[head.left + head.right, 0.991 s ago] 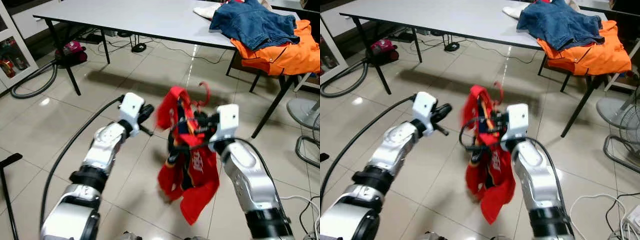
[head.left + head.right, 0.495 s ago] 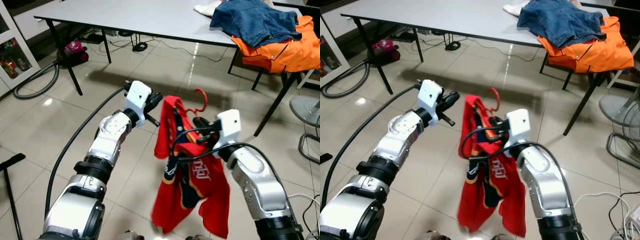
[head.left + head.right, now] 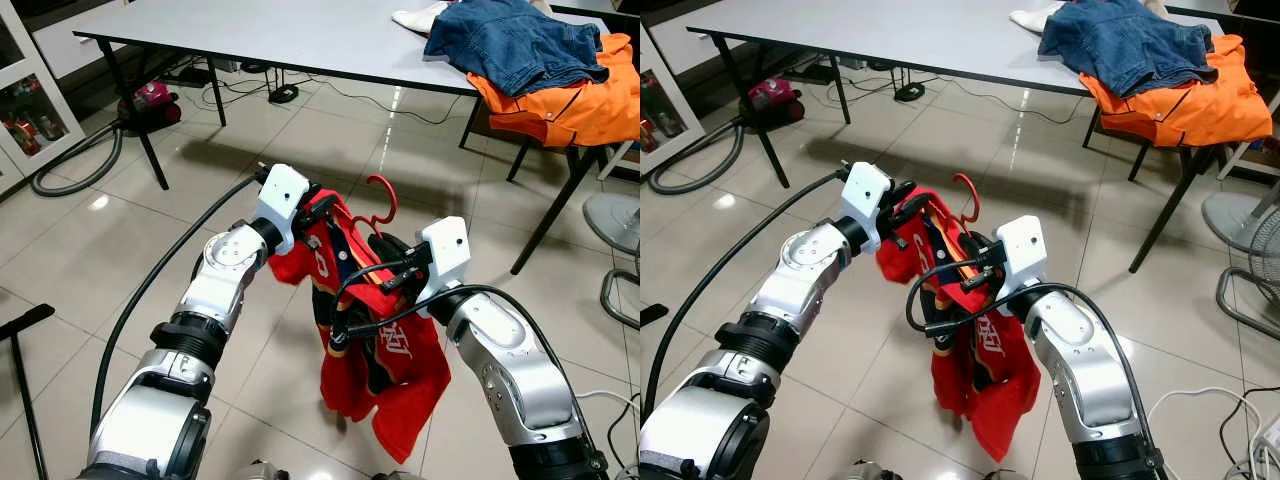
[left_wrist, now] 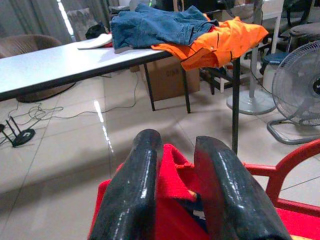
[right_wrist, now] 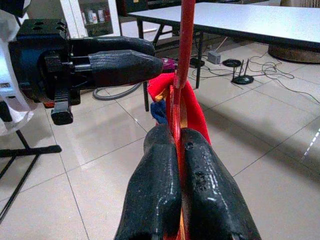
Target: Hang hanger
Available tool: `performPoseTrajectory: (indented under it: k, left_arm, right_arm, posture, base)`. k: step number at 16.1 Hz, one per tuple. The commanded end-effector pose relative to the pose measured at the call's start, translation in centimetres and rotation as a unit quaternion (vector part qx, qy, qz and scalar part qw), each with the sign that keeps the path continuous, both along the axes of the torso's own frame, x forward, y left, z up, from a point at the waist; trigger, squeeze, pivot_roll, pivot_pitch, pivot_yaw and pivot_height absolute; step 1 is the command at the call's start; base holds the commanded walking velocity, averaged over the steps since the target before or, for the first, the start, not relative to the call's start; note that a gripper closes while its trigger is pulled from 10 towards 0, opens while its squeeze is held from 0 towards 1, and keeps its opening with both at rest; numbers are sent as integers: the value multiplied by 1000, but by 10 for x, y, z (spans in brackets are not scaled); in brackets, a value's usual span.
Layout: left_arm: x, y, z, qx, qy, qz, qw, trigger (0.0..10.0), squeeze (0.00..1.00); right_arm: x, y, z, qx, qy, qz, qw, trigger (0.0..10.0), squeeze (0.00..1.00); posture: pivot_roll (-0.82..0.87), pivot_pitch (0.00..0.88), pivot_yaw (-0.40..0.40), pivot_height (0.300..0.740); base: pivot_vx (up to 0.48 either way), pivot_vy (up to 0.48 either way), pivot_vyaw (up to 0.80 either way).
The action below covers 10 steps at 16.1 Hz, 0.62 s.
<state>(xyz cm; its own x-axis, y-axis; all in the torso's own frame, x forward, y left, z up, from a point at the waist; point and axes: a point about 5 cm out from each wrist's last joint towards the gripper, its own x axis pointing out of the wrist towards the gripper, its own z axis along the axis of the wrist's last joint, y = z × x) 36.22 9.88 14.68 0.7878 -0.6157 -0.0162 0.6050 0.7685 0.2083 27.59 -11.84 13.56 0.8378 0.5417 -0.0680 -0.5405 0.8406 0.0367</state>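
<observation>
One of us holds a red hanger (image 3: 381,205) draped with a limp red jersey (image 3: 385,375).
Right claw (image 5: 172,145) clamps the stiff neck; left claw (image 4: 172,165) is open at soft, slippery cloth — better grip plastic.

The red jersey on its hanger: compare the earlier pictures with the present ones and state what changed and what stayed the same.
The left gripper, apart from the garment a second ago, has moved in and is open by the shoulder of the red jersey. The right gripper has stayed clamped on the red hanger, whose hook still points up. The grey table with the denim and orange clothes is unchanged.
</observation>
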Motion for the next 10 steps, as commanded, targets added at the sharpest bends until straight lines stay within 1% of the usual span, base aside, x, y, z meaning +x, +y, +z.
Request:
performPoseTrajectory:
  k: [1,4,6,9,10]
  left_arm:
    - [3,1,9,3,-13,-5,1000,10000,0]
    - [3,0,11,-1,-13,-8,1000,10000,0]
    - [0,-5,15,-26,-11,-28,999,10000,0]
    - [-4,-9,14,-21,-13,-37,999,10000,0]
    - [-4,-9,16,-23,-26,-32,999,10000,0]
  right_arm:
    - [-2,3,12,1,-27,9,1000,0,0]
    - [-3,4,12,0,-26,11,1000,0,0]
    - [-3,4,9,-7,-25,9,1000,0,0]
    - [-3,4,8,-7,-23,4,1000,0,0]
    - [-3,4,8,-8,-23,4,1000,0,0]
  posture:
    - [-51,0,63,740]
    - [-55,0,66,740]
    - [-55,0,68,740]
    - [-56,0,68,740]
    - [-57,0,67,740]
  base:
    - [0,0,0]
    - [0,0,0]
    - [0,0,0]
    - [0,0,0]
    - [0,0,0]
